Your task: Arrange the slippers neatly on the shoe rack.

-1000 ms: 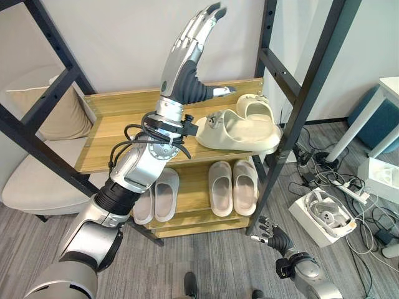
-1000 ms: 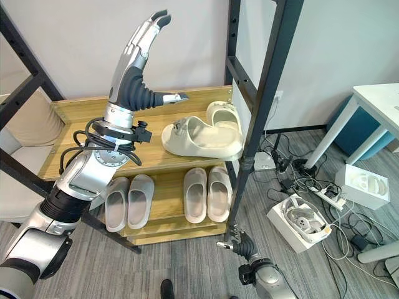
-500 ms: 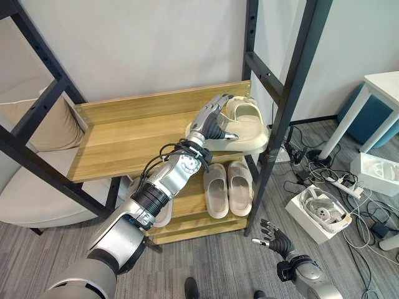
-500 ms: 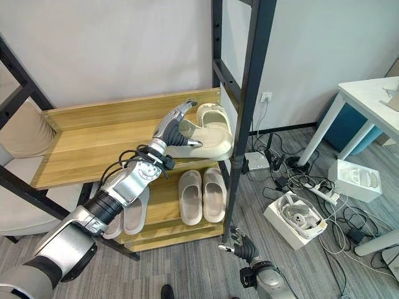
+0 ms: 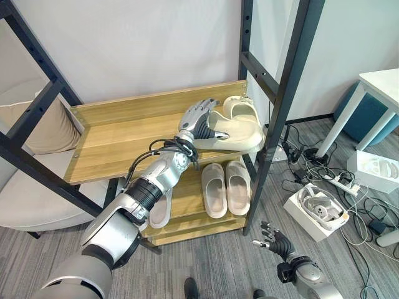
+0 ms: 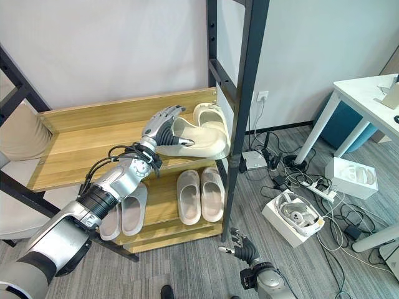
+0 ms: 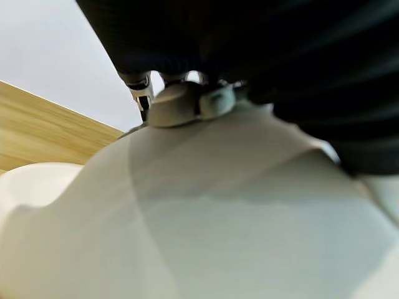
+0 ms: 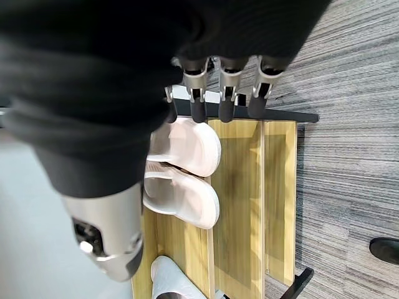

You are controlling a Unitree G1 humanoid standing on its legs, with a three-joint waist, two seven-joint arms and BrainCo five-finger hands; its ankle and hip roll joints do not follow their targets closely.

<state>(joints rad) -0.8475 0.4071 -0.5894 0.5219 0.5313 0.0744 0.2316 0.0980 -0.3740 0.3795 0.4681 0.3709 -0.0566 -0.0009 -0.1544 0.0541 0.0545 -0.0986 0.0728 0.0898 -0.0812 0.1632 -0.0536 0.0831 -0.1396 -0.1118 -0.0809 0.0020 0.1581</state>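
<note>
**Left hand on the top-shelf slippers, right hand low by the floor**

Left eye view — a black frame post (image 5: 283, 93) stands in front of the shoe rack (image 5: 118, 134) at about 3 o'clock of the top shelf, crossing just beside the cream slippers (image 5: 240, 124). That pair sits at the shelf's right end. The left hand (image 5: 198, 118) rests against its left end, fingers straight, thumb laid along the sole edge — pressing, not grasping. Lower shelf: a beige pair (image 5: 225, 187) under the cream pair, a grey pair (image 5: 161, 208) partly hidden behind the left arm. Floor at 4 o'clock: an open white box (image 5: 318, 212) holding a white headset, amid loose cables.

Right eye view — the right hand (image 6: 240, 243) hangs at 6 o'clock above grey carpet, fingers spread and relaxed, holding nothing. A cushioned chair (image 6: 19, 134) sits at 9 o'clock.

Left wrist view — cream slipper surface up close; wooden shelf beyond.

Right wrist view — straight fingers (image 8: 225, 99) over the lower shelf's slippers.

No legible writing.
</note>
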